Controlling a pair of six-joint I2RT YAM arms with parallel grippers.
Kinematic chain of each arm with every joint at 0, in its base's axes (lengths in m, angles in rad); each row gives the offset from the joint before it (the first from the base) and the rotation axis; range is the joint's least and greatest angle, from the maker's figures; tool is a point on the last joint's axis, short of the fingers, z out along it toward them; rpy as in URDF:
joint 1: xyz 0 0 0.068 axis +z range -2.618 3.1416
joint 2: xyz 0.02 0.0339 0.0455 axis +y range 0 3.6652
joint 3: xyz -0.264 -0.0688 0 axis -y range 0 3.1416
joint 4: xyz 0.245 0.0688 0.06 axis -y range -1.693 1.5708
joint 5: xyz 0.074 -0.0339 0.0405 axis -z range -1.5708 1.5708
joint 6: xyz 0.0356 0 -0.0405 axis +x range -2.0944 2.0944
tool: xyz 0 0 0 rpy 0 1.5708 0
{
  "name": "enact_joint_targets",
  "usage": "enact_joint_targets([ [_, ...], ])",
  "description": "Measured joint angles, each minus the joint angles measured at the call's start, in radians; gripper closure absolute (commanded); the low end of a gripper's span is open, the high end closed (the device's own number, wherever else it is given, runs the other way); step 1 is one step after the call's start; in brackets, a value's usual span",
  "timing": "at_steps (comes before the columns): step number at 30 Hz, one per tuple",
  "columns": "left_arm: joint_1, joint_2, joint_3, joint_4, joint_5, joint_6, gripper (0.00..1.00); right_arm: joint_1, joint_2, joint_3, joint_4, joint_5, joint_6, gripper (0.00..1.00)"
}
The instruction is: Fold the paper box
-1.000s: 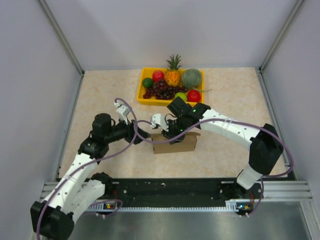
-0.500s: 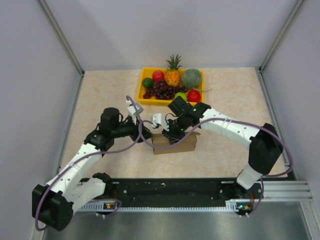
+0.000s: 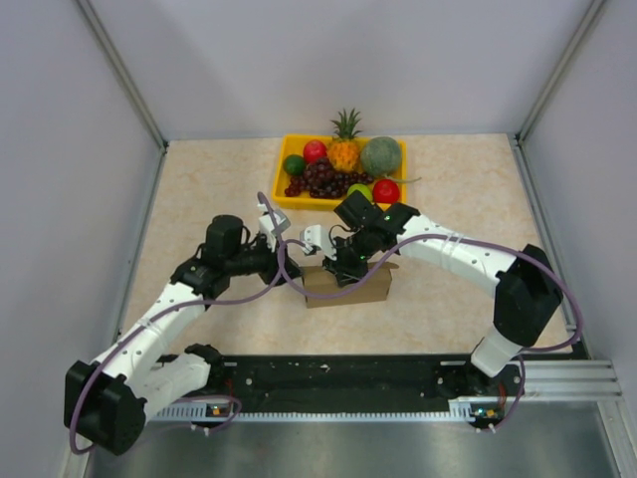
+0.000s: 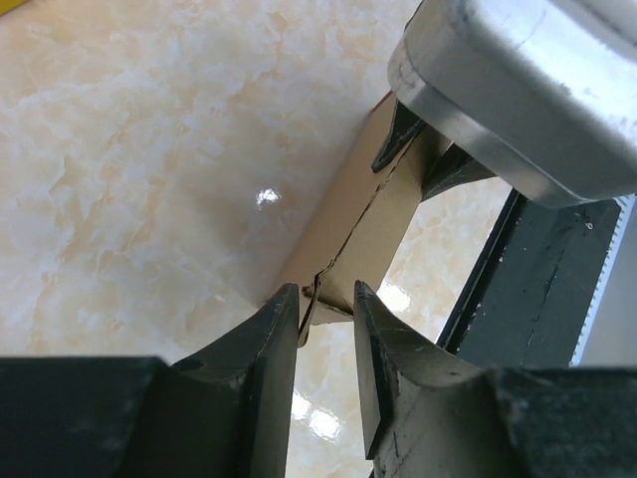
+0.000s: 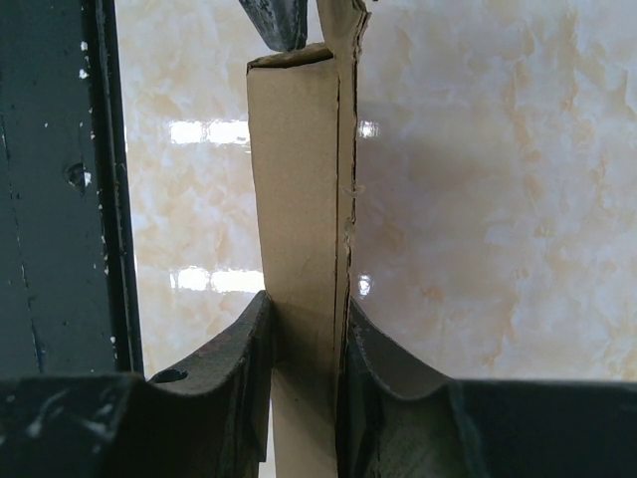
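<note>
The brown cardboard paper box (image 3: 350, 286) stands partly formed in the middle of the beige marble-patterned desk (image 3: 199, 189), in front of the yellow plastic tray of fruit (image 3: 282, 191) and apart from it. Both arms meet over it.

The right gripper (image 5: 307, 329) comes down from above and is clamped on an upright wall panel, one finger pressed flat against each face. The left gripper (image 4: 326, 309) reaches in low from the left end. Its fingers sit nearly together around the ragged corner where a flap meets that wall, but there is still open space beside the cardboard, so it appears to be closing on that corner, not yet pinching it.

The step in hand looks like squaring up the left end and bringing its flap round. To do it well, the right arm should act only as an anchor: it should hold the wall vertical and not pull, because a thin panel bows easily. The left arm should then swing the flap about its crease rather than drag it sideways, which would slide the whole box across the smooth desk. The left grip, once closed, will be only on the very edge, so the corner could tear or slip out; a slow arc with steady pressure suits it. Whether the flap's tab has a slot to enter cannot be seen from these views.
</note>
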Motion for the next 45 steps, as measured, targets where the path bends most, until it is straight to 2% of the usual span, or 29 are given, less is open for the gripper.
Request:
enact_joint_targets([
  [3, -0.006, -0.001, 0.0, -0.011, -0.013, 0.0, 0.75, 0.0, 0.0, 0.0, 0.0, 0.0, 0.0, 0.77],
  [4, -0.01, -0.002, 0.0, -0.011, -0.019, -0.003, 0.82, 0.0, 0.0, 0.0, 0.0, 0.0, 0.0, 0.77],
  [9, -0.03, -0.017, -0.005, 0.008, -0.066, -0.064, 1.0, 0.0, 0.0, 0.0, 0.003, 0.0, 0.012, 0.8],
  [16, -0.06, -0.066, -0.063, 0.083, -0.19, -0.278, 1.0, -0.002, -0.005, -0.016, 0.032, -0.005, 0.079, 0.79],
  [21, -0.125, -0.131, -0.124, 0.147, -0.332, -0.424, 1.0, -0.006, -0.04, -0.071, 0.097, -0.015, 0.138, 0.79],
  [27, -0.237, -0.132, -0.121, 0.149, -0.548, -0.506, 1.0, -0.005, -0.059, -0.103, 0.141, -0.008, 0.211, 0.75],
  [32, -0.303, -0.135, -0.124, 0.157, -0.673, -0.522, 1.0, -0.003, -0.09, -0.154, 0.209, 0.006, 0.286, 0.57],
  [37, -0.328, -0.172, -0.155, 0.177, -0.697, -0.508, 1.0, 0.009, -0.108, -0.207, 0.285, 0.028, 0.344, 0.42],
  [41, -0.335, -0.206, -0.182, 0.187, -0.692, -0.492, 1.0, 0.006, -0.127, -0.228, 0.327, 0.036, 0.375, 0.33],
  [45, -0.34, -0.222, -0.201, 0.185, -0.684, -0.485, 1.0, -0.011, -0.185, -0.271, 0.355, 0.04, 0.415, 0.3],
])
